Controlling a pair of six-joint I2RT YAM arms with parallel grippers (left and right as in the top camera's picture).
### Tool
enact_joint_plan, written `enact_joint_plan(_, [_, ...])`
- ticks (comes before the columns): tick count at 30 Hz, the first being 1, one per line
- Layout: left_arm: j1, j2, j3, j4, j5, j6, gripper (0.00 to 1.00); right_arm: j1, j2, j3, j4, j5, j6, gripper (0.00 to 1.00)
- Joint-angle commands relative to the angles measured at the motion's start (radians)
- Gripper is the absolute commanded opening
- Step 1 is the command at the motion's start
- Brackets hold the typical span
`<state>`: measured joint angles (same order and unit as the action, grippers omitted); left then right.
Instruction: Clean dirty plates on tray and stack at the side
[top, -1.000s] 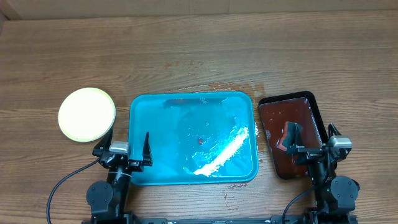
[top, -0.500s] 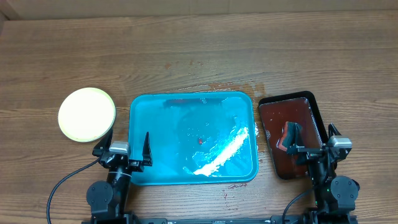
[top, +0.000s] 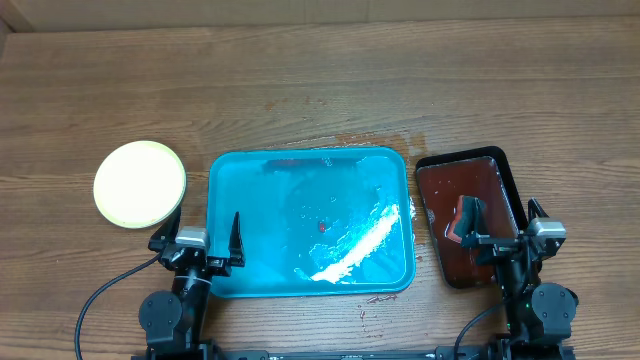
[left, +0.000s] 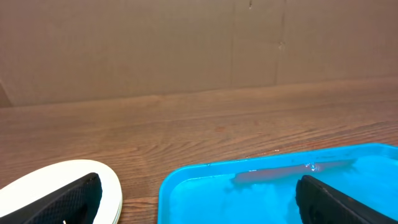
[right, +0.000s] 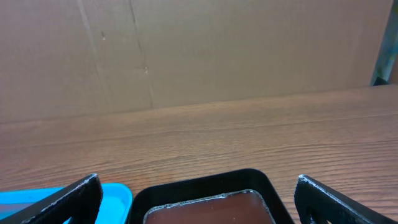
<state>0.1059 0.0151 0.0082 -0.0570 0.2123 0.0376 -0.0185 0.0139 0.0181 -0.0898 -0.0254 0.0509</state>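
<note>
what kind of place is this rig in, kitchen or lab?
Most likely a lab test bench, not a kitchen: a bare wood-grain table, plain cardboard sheeting as the backdrop, and a staged turquoise tray beside a dark tray of reddish liquid.

Table (top: 300, 80): brown wood, grain running left to right, also seen in the left wrist view (left: 186, 130) and the right wrist view (right: 249, 137). Dark tray (top: 509, 185): black, rectangular with rounded corners, raised rim, lying flat on the right side of the table, its far rim in the right wrist view (right: 199, 183). Reddish-brown liquid (top: 455, 185): covers the dark tray's floor. Red-orange object (top: 458, 228): in the liquid, partly hidden, kind unclear. Wet splashes (top: 400, 140): on the table just beyond the dark tray's far left corner. Reddish smears (top: 378, 298): on the table near its front edge. Cardboard wall (left: 124, 43): plain brown, upright behind the table.
</note>
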Motion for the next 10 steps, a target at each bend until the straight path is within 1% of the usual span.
enact_joint_plan(1, [-0.004,-0.011,-0.003,-0.002,-0.010,0.027,0.99,-0.003,-0.011,-0.010,0.006,0.006,-0.006,1.00])
enact_joint_plan(10, [-0.004,-0.011,-0.003,-0.002,-0.010,0.027,1.00,-0.003,-0.011,-0.010,0.006,0.006,-0.006,1.00])
